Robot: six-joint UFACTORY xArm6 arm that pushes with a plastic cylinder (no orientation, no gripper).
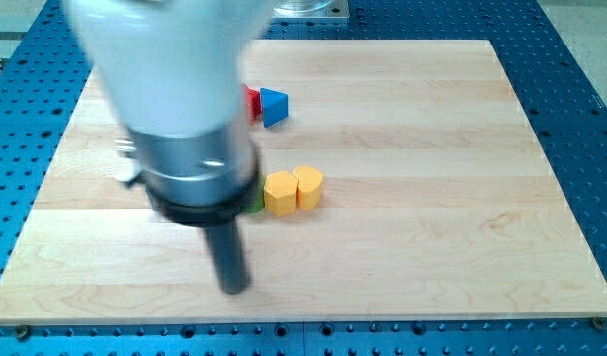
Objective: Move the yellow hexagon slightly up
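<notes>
Here, the yellow hexagon [279,194] sits a little left of the middle of the wooden board [432,198], roughly halfway between its far and near edges. Touching it on its right is a second yellow block [308,186], rounded in outline, its exact shape hard to settle. The two stand side by side as a pair. Just to the left of the yellow hexagon a sliver of a green block [256,202] peeks out from behind the arm; most of it is hidden, so its shape cannot be told.

My tip [234,287] comes down on the board nearer to the view's bottom and to the left of the yellow hexagon, apart from it and touching no block. There is no hand on this arm, only the straight dark rod, so it has hold of nothing.

Farther away, toward the view's top, a blue block [273,106], triangular in look, lies well apart from the yellow pair. A red block [252,101] is just beside it on its left, half covered by the arm, its shape unclear.

The arm's pale body [165,59] and grey collar [195,163], blurred, fill the upper left of the view. Around the board runs a blue perforated table [580,99].
</notes>
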